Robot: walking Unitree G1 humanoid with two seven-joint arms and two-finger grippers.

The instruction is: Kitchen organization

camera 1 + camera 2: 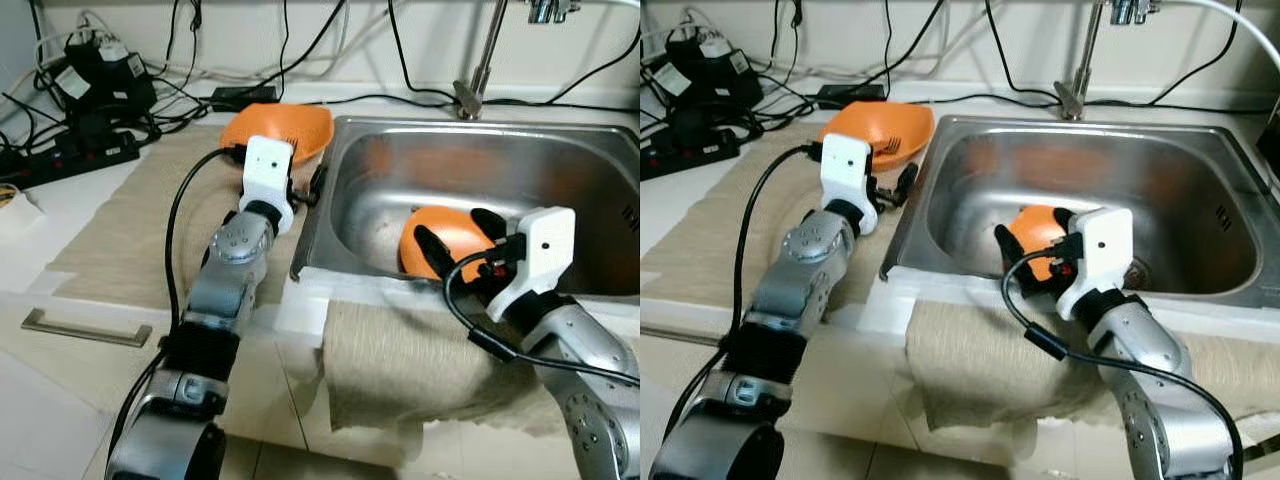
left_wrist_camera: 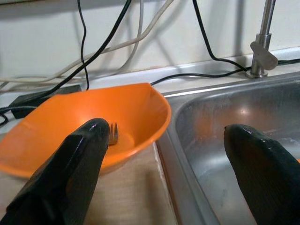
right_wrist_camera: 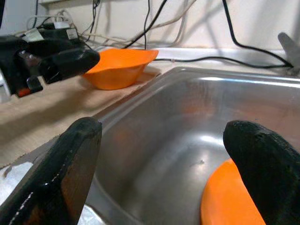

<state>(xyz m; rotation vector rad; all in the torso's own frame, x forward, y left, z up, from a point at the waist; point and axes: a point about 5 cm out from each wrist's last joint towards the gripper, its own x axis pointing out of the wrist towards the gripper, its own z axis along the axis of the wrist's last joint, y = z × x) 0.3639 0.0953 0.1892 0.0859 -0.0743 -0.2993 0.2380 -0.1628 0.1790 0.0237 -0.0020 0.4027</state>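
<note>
My right gripper (image 1: 1032,245) hangs over the front of the sink (image 1: 1200,190), fingers spread wide and holding nothing. The orange bowl (image 1: 1035,228) lies on the sink floor just below and between my fingertips, so I judge I am at the reach-in step, about to take it out. Next I need to lower the fingers around its rim and close on it before lifting.

My left gripper (image 1: 305,185) hovers over the cloth mat (image 1: 130,215) beside the sink, also open and empty. Just ahead of it sits a second orange bowl (image 2: 84,119) with a fork (image 2: 113,133) lying inside. That looks like the place to bring the sink bowl, though I cannot be sure.
</note>
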